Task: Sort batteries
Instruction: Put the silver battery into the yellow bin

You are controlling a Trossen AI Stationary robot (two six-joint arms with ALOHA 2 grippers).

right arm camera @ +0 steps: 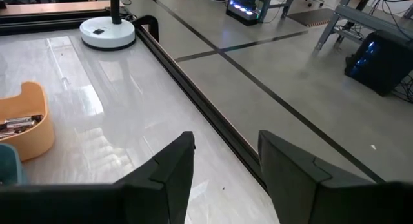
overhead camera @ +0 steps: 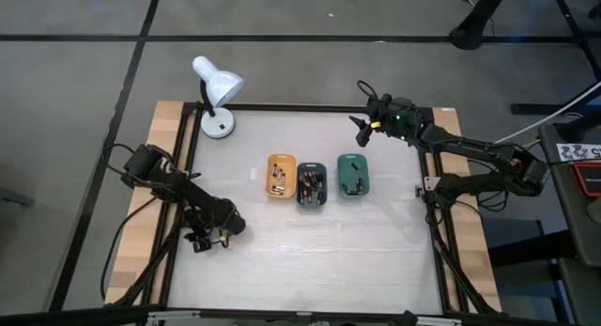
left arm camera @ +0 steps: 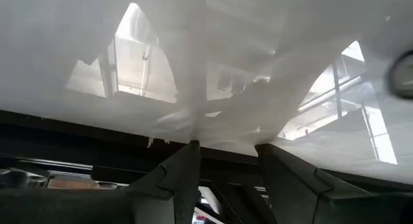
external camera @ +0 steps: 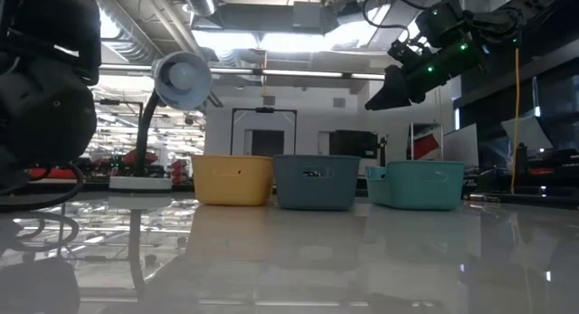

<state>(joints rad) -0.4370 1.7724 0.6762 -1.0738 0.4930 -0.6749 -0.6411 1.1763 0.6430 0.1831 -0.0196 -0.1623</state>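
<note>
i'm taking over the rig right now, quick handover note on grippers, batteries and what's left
Left gripper: low over the table's near-left part, fingers open, holding nothing.
Right gripper: raised near the far edge, beyond the green tray, fingers open, holding nothing.
Batteries: all lie in the three trays in a row mid-table. The orange tray holds a few, the dark teal tray holds the biggest heap, the green tray holds several.
Done: some batteries already sit in the orange and green trays.
Left: the heap in the dark teal tray likely still needs sorting. None lies loose on the table.
</note>
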